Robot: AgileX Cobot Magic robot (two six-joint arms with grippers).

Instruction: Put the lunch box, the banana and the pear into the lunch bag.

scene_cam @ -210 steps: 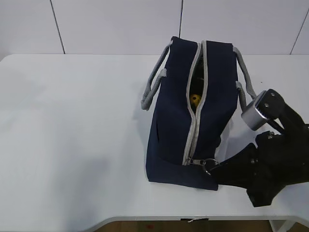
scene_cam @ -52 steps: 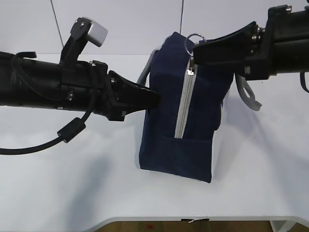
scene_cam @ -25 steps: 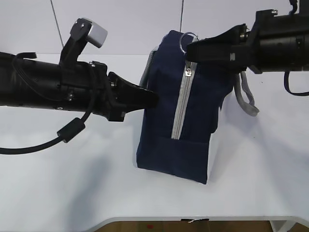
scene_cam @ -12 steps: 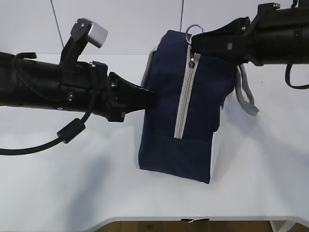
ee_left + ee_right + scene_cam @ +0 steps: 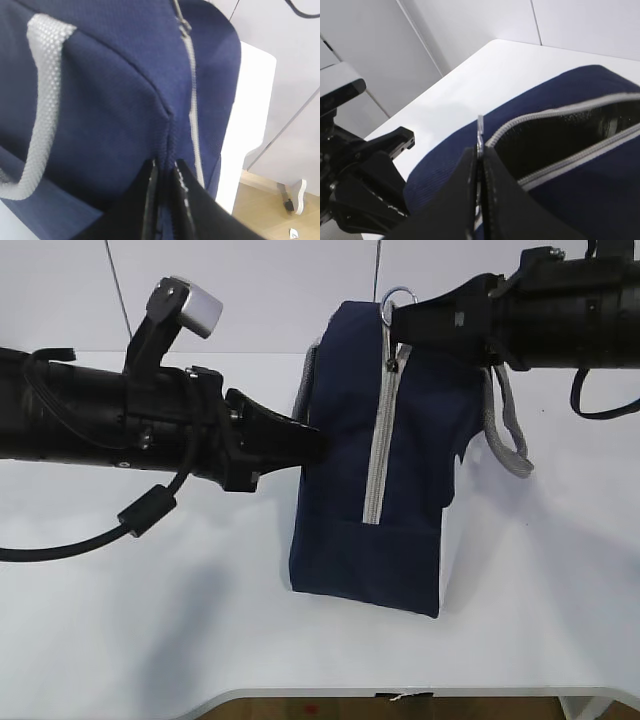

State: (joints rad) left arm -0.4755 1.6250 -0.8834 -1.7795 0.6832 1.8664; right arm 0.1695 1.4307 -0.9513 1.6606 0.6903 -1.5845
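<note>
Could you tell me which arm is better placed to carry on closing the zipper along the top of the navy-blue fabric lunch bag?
The right. Its gripper is shut on the ring pull atop the navy-blue fabric lunch bag, whose top shows unzipped in the right wrist view. The left gripper pinches the bag's side, steadying it.

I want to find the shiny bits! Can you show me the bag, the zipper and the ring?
bag (image 5: 345, 470), exterior view, on its navy front panel.
zipper (image 5: 377, 450), exterior view, on the closed grey stretch.
ring (image 5: 395, 298), exterior view, on its top arc above the bag.
</note>
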